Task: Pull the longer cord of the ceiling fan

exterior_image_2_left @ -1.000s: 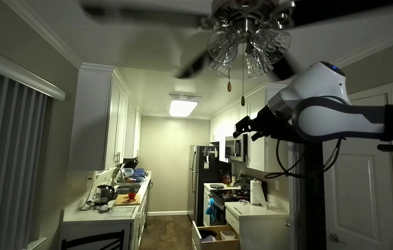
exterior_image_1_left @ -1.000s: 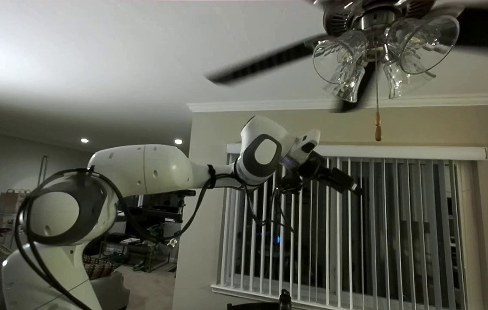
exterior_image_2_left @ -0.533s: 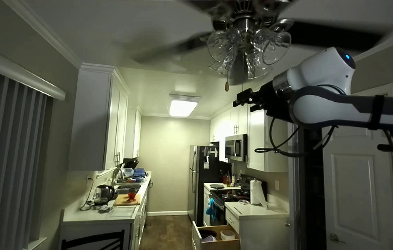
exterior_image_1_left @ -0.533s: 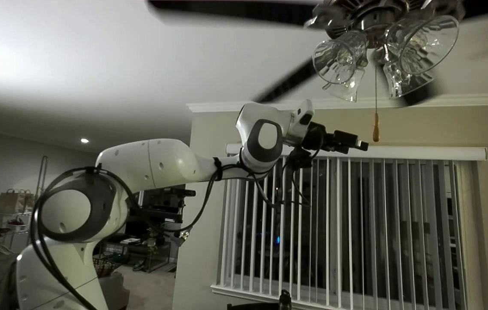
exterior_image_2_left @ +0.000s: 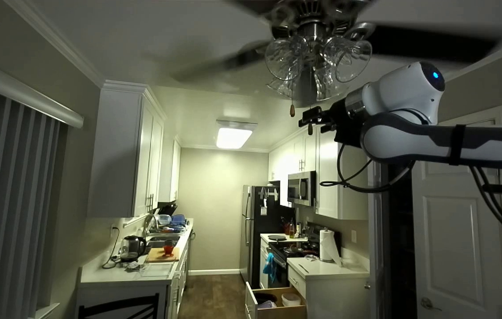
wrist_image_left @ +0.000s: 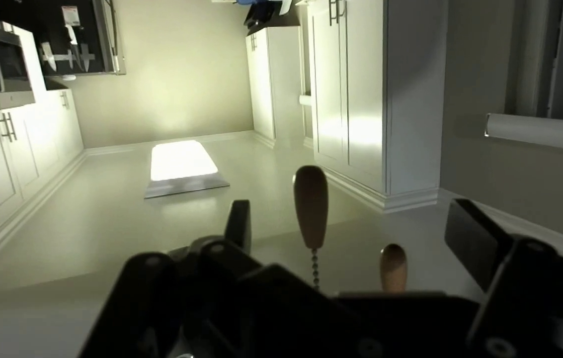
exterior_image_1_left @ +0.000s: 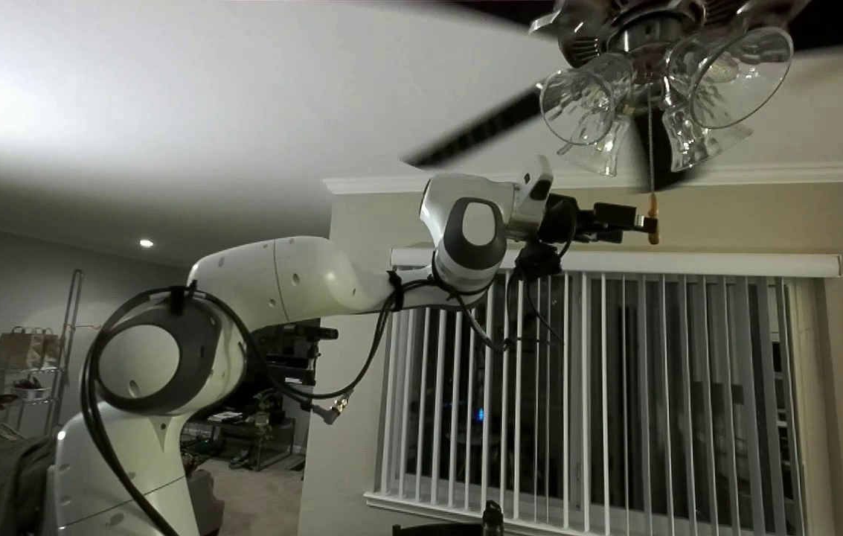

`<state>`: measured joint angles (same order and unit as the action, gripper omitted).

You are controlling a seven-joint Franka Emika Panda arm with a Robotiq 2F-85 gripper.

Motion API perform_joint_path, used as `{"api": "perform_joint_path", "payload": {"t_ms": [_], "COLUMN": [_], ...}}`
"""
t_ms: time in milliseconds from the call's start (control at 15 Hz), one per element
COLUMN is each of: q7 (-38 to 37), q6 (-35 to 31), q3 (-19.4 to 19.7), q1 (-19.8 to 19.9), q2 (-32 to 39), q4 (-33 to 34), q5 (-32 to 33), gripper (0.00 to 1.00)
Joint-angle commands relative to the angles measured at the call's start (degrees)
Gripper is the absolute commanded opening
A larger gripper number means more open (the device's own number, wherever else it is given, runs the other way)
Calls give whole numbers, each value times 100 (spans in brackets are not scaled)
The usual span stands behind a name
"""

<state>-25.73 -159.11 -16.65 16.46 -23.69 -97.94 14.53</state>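
Observation:
The ceiling fan (exterior_image_2_left: 312, 31) hangs above with two pull cords. The longer cord's wooden knob (wrist_image_left: 311, 206) hangs on a bead chain (wrist_image_left: 315, 268) in the upside-down wrist view. It appears between the open fingers, nearer the left one. The shorter cord's knob (wrist_image_left: 393, 268) also appears between them, its base hidden by the gripper. My gripper (wrist_image_left: 356, 228) is open, holding nothing. In an exterior view the gripper (exterior_image_2_left: 313, 122) overlaps the longer cord, with its knob (exterior_image_2_left: 310, 130) showing just below a finger; the shorter knob (exterior_image_2_left: 292, 110) hangs to the left. Contact cannot be told.
Glass lamp shades (exterior_image_1_left: 577, 104) hang above the gripper. Dark fan blades (exterior_image_1_left: 481, 134) are blurred around them. White cabinets (exterior_image_2_left: 118, 150) and a window with vertical blinds (exterior_image_1_left: 600, 394) stand around. Black cables (exterior_image_2_left: 357, 186) loop below the wrist.
My gripper has risen, levelled out and moved forward to the cords; its fingertips now overlap a knob in the exterior views. The fan blades have changed position.

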Motion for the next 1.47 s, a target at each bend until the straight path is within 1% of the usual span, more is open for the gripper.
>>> {"api": "perform_joint_path", "payload": {"t_ms": [0,67,133,200,467,867,933,1000,1133,1267,1400], "q7": [-274,-257,-215,-195,-181,-175,-173,-171,-168,-141,-106], "q6": [-138,-112,-80,-61,-53,-58,-52,-56,-51,1,236], "q3": [-229,-280,-325,-369,-506,-601,-614,-619,-628,-645,-621], "q1": [321,362,378,400,510,628,650,661,674,695,699], "q2": [221,253,288,316,405,443,441,442,441,432,396], "q4": [291,330,365,396,511,619,627,629,636,610,456], "q5": [206,200,182,168,148,130,127,122,121,118,91], "gripper": [100,100,75,73,47,7,2,1,4,4,4]}}
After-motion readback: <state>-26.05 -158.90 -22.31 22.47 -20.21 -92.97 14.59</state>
